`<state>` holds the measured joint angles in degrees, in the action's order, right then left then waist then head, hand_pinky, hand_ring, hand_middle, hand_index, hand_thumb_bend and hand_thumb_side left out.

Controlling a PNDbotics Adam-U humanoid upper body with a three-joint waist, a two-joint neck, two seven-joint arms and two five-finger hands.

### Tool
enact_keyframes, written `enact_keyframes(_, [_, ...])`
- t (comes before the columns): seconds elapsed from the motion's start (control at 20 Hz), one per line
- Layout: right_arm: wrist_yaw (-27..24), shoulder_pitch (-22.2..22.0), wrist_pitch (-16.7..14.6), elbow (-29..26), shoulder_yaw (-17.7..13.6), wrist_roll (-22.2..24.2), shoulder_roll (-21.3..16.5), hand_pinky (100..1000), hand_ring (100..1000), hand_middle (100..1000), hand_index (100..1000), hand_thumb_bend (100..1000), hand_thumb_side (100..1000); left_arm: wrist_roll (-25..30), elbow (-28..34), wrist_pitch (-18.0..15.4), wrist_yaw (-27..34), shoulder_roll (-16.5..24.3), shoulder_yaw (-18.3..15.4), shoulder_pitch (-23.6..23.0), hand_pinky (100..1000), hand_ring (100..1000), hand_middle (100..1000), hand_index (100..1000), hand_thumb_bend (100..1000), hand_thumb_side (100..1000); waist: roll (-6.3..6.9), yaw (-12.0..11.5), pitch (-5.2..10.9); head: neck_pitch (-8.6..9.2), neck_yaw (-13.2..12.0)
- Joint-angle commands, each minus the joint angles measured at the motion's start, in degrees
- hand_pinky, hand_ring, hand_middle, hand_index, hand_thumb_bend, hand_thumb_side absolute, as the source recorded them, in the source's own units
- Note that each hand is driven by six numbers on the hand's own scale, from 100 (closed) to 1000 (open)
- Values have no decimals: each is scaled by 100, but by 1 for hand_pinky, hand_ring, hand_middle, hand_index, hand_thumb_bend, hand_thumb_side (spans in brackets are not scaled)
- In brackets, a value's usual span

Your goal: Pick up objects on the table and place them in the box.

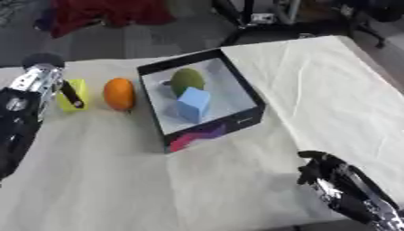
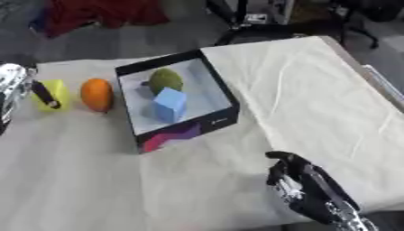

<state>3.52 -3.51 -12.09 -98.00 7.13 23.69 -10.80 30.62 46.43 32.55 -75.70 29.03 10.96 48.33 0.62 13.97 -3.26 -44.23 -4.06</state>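
Cream cloth, creased in long folds, covers the counter (image 1: 331,90), with dark floor and a heap of red fabric (image 1: 110,16) beyond its far edge. Near the middle stands an open black box (image 1: 241,118) with a pale inner floor and a pink and purple patch on its near wall. Inside it lie a dull green rounded fruit (image 1: 188,80) at the far side and a light blue cube (image 1: 194,103) just in front of it, the two close together.

Left of the box, outside it, an orange oval fruit (image 1: 119,94) rests on the cloth close beside the box wall. Further left sits a small yellow block (image 1: 76,94).

At the left edge, the left robot hand (image 1: 69,94) reaches in, one dark finger stretched straight and held in front of the yellow block; nothing shows it curled round the block. At the near right corner, the right robot hand (image 2: 304,187) is held still with fingers level and relaxed, holding nothing, well apart from the box and both outside objects.
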Motion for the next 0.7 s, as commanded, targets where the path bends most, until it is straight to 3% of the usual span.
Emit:
enact_keyframes(0.05, [14,66,-15,-69,4,19,-17,825,545,483,822,100,470,-169,-31,67,239,54,-87,98,850,839,886,920,729,301,-71,16,-34,11,-23])
enact_keyframes(0.45, [6,102,-16,-72,25,41,-5,825,545,483,822,100,470,-443,-273,95,604,-73,-107,86,845,839,883,916,682,282,-78,62,-75,11,-35])
enact_keyframes(0.65, [3,110,-16,-72,29,49,-4,825,545,483,822,100,470,-535,-343,63,742,-126,-109,71,836,827,866,904,616,259,-79,69,-77,11,-39])
enact_keyframes(0.7, [2,111,-16,-72,29,49,-4,825,545,483,822,100,470,-541,-358,52,774,-134,-107,67,819,806,849,890,563,244,-79,71,-76,11,-37])
